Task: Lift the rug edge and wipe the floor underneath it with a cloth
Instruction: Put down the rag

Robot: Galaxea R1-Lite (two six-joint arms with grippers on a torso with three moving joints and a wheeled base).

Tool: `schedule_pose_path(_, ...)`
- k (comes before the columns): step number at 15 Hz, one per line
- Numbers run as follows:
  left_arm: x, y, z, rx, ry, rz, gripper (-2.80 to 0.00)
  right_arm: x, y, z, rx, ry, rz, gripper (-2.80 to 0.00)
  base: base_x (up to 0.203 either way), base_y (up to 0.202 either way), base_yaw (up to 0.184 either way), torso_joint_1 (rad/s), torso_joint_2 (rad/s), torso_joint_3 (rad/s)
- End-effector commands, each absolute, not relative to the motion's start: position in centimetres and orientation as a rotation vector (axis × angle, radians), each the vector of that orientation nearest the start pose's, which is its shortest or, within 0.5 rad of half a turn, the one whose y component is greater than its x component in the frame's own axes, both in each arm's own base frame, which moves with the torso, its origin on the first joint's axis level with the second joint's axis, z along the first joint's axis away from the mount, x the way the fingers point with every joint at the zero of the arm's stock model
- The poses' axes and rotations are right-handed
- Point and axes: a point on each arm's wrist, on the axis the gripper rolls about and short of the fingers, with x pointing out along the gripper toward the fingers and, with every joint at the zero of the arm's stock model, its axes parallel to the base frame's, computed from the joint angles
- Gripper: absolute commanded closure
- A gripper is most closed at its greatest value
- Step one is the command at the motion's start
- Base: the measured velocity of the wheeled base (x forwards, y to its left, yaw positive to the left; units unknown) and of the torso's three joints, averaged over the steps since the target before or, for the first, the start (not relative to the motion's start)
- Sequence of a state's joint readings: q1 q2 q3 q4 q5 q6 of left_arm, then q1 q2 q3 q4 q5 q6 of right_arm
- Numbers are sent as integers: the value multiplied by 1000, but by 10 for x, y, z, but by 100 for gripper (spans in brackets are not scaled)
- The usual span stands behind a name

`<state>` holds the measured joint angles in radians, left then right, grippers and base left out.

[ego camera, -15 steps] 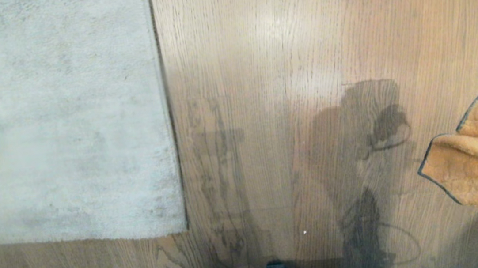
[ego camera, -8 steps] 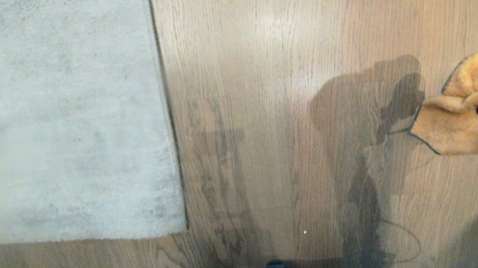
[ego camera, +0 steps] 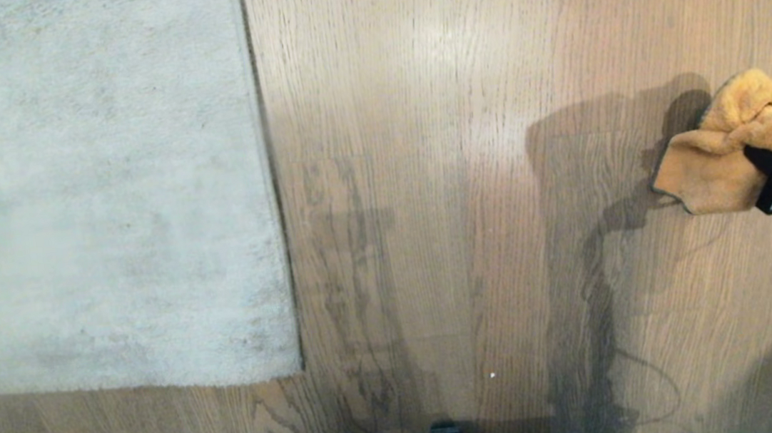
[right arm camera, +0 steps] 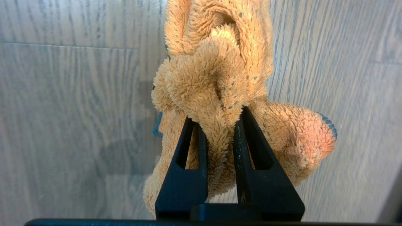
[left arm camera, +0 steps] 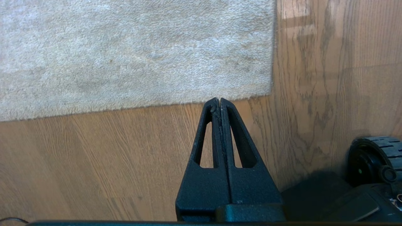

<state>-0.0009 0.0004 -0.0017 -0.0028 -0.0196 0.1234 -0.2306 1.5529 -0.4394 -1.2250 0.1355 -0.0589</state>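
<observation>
My right gripper has its two black fingers clamped on a bunched fold of the cloth, so the fluffy orange pile bulges out above the tips and hangs down both sides. I judge that a pinch on a gathered ridge suits wiping: the loose flaps can spread flat once I press them down. From the head view the cloth is carried above the floor, out at my right side and well apart from the rug.

My left gripper is clenched on nothing, its fingers pressed together, the tips pointing at the near border of the rug just beside its square corner. I think that places it well for the lift, but it must open first.

The rug edge lies flat on the planks, corner down, so nothing underneath is exposed yet. The lift comes first; the cloth waits at the side, clear of it.
</observation>
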Motion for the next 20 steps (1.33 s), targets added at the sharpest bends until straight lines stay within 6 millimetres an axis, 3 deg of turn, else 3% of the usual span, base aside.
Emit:
schedule_pose_path(1,-23,0,76,124,-6,-21,0,248,-63,181,-78,-87,-106,0,0,0,0,0,0,0)
schedule_pose_path(5,-23,0,76,124,-6,-20,0,263,-72,179,-80,-85,-111,0,0,0,0,0,0,0)
schedule_pose_path(14,-23,0,76,124,-6,-20,0,269,-73,171,-76,-59,-110,0,0,0,0,0,0,0)
schedule_pose_path(15,-23,0,76,124,-6,-21,0,269,-74,171,-77,-59,-111,-280,0,0,0,0,0,0)
schedule_pose_path(20,-23,0,76,118,-6,-21,0,272,-74,176,-80,-79,-111,-280,0,0,0,0,0,0)
